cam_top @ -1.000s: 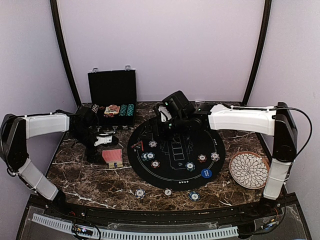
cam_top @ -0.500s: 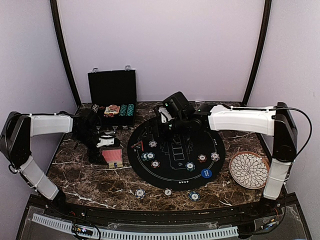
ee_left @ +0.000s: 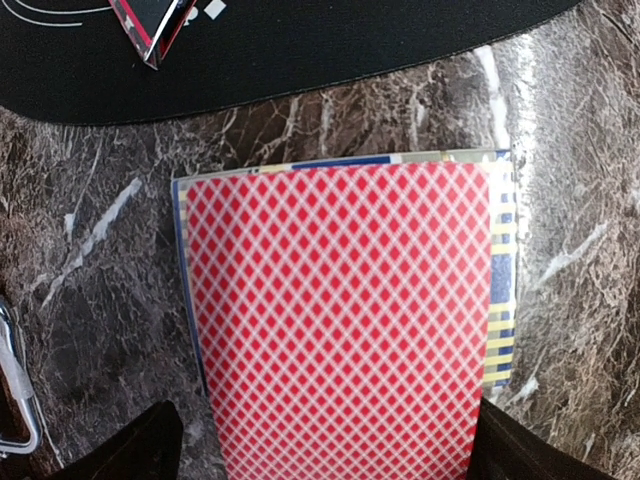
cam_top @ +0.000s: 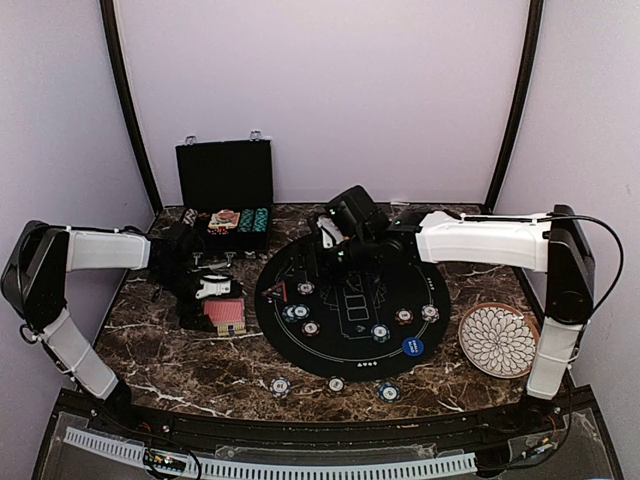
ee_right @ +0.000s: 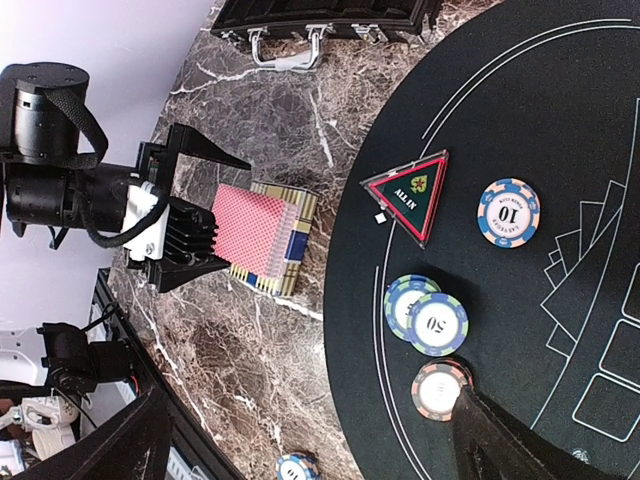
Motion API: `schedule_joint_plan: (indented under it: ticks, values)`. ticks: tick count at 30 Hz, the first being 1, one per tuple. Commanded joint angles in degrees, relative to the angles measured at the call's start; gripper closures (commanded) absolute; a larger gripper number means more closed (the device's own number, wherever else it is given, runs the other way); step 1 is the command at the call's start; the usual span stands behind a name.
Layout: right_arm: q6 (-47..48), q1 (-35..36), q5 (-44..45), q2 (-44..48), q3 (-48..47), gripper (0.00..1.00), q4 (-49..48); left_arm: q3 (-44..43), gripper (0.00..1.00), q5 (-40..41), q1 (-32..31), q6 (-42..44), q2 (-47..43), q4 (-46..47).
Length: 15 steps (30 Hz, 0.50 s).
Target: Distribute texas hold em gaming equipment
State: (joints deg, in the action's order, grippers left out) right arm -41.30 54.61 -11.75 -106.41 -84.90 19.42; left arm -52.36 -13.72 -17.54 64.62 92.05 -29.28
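A deck of red-backed cards (cam_top: 225,313) lies on the marble left of the black mat, on a striped box (ee_left: 500,290). My left gripper (cam_top: 207,291) is open, and its black fingers (ee_right: 190,268) straddle the deck's (ee_left: 340,320) near end. My right gripper (cam_top: 335,247) hovers open and empty over the mat's far left part. Below it lie a red triangle token (ee_right: 410,195), a "10" chip (ee_right: 508,212), two stacked "50" chips (ee_right: 425,315) and an orange-edged chip (ee_right: 440,388). More chips (cam_top: 403,316) and a blue marker disc (cam_top: 413,347) sit on the mat. No orange disc shows.
An open black case (cam_top: 225,190) with chips stands at the back left. A white patterned plate (cam_top: 497,340) sits at the right. Three chips (cam_top: 336,384) lie on the marble in front of the round black mat (cam_top: 350,350).
My left gripper has moved down, closing in on the card deck until its fingers straddle it. The right arm has barely moved.
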Motion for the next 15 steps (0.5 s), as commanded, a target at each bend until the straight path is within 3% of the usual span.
schedule_joint_plan:
  ticks: [1, 15]
  values:
    - [-0.14, 0.67, 0.16, 1.38, 0.51, 0.01, -0.83, 0.34, 0.01, 0.46, -0.3, -0.97, 0.54, 1.11]
    - [-0.04, 0.67, 0.29, 1.69, 1.04, 0.01, -0.62, 1.12, 0.01, 0.99, -0.3, -0.2, 2.1, 2.11]
